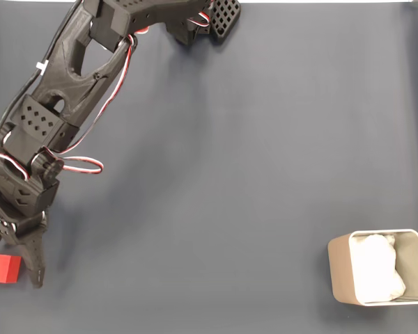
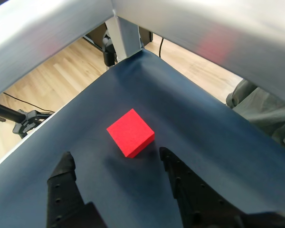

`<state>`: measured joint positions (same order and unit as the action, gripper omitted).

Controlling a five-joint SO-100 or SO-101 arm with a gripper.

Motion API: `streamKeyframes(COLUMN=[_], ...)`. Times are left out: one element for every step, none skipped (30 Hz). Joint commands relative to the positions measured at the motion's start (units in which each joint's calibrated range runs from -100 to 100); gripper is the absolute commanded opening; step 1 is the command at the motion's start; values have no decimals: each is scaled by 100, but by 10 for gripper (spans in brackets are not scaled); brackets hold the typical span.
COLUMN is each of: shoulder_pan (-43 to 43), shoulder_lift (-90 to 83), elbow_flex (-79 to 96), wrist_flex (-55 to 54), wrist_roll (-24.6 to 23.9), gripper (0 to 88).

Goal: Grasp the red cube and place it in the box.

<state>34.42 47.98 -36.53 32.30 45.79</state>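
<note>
A: Largest first: dark blue table cover (image 1: 251,174) across the whole fixed view, black arm (image 1: 70,90) slanting down its left side.

B: Then the box (image 1: 338,271) at the lower right of that view, beige walls, white rim, white lining inside. Well apart from the arm.

A: Next the gripper (image 1: 10,254), low at the left edge. In the wrist view (image 2: 118,166) both black fingers (image 2: 180,183) spread wide, nothing between them.

B: Smallest, the red cube (image 1: 1,268): flat on the cover at the far lower left of the fixed view, just beside the fingertips. In the wrist view (image 2: 130,132) just beyond the tips, roughly centred on the gap, corner turned toward the camera.

A: Step in hand, by the look of it: approach for the grasp, not yet closed. Nothing lifted, nothing in the box yet.

B: Next move likely calls for a short advance so the fingers straddle the cube, perhaps a slight wrist turn to meet flat faces, then a squeeze. After that, a long carry right to the box.
</note>
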Motion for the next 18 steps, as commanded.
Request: streamKeyframes(shoulder_pan=[66,66,66,66,73,73,73,73,81,88,95,102,109,116,130,137,152,159], shoulder_lift=[-67,-41,-23,3,29,63,89,115,124,133,150,167,185,202,211,228,245,263], elbow_flex=[-362,-362,-362,-389,-407,-462,-508,-544,-544,-544,-544,-544,-544,-544,-544,-544,-544,-544], wrist_flex=[-279,-320,-345,-369,-402,-418,-418,-427,-451,-484,-533,-574,-623,-673,-714,-763,-804,-828], wrist_roll=[93,103,112,112,112,112,107,98,93,93,93,93,98,107,112,122,127,132], gripper=[416,417,417,418,419,419,420,420,421,421,422,423,424,425,426,427,429,429])
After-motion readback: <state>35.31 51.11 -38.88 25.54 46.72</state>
